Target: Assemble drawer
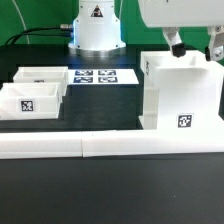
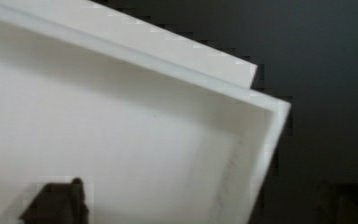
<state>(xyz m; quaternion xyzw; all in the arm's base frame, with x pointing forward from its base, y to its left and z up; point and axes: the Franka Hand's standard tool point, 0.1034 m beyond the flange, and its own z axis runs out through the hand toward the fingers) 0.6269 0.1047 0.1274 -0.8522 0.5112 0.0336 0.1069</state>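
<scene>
The drawer's large white housing point(image 1: 180, 95) stands on the exterior view's right, a tag on its front. Two small white trays lie on the left: one nearer point(image 1: 30, 101) with a tag on its front, one behind it point(image 1: 42, 75). My gripper point(image 1: 195, 44) hangs just above the housing's top rear edge, open and holding nothing. In the wrist view the gripper point(image 2: 208, 205) straddles the housing's wall point(image 2: 261, 150). One fingertip point(image 2: 55, 200) is over the white inside and the other is over the dark outside.
The marker board point(image 1: 103, 76) lies flat between the trays and the housing. A long white straight bar point(image 1: 100, 147) runs across the middle of the table. The robot's base point(image 1: 95, 30) stands at the back.
</scene>
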